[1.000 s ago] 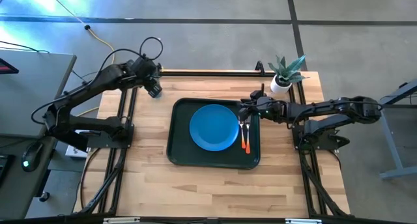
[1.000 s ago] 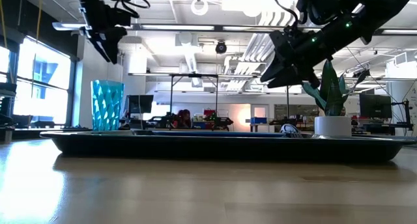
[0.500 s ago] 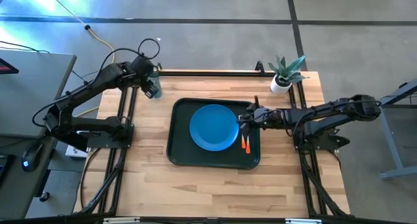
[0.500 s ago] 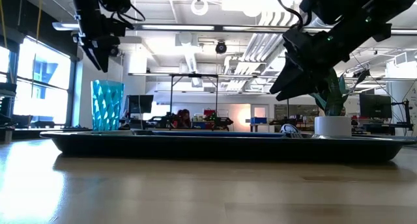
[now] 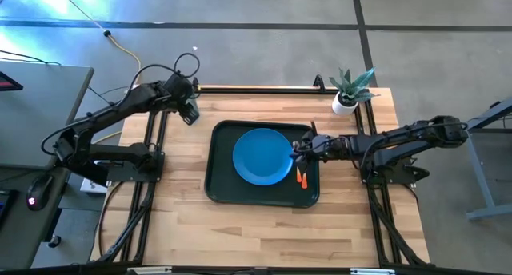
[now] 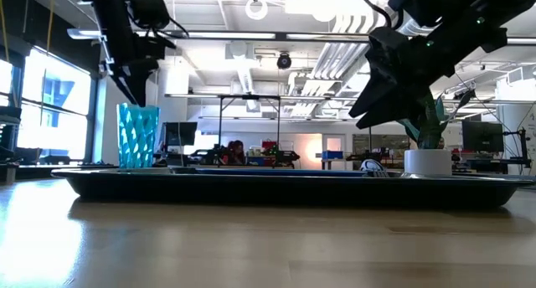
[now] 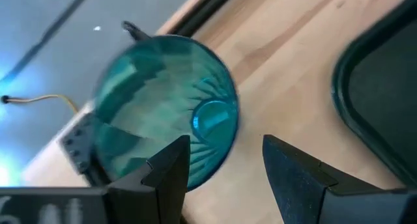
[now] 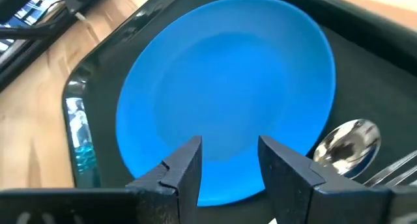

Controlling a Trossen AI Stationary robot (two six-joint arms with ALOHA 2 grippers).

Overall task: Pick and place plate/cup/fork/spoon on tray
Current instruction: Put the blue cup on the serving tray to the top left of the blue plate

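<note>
The teal cup (image 7: 166, 110) stands upright on the wood at the table's far left, beside the tray; it also shows in the low view (image 6: 138, 136). My left gripper (image 7: 225, 165) hangs open just above it (image 5: 190, 111), touching nothing. The blue plate (image 5: 262, 156) lies flat in the dark green tray (image 5: 216, 187). The spoon (image 8: 345, 146) and the fork (image 8: 386, 175) lie in the tray to the plate's right, orange handles (image 5: 302, 177) toward the near edge. My right gripper (image 5: 296, 153) is open and empty above the plate's right edge (image 8: 231, 165).
A white pot with a spiky green plant (image 5: 346, 101) stands at the table's far right corner. Black frame rails (image 5: 256, 89) run along the far edge and both sides. Bare wood (image 5: 264, 227) lies between the tray and the near edge.
My left gripper has come down toward the cup and stays open. My right gripper has gone from the tray's far right corner toward the near edge and a little left, to above the plate's right edge. The fork and spoon lie as before.
</note>
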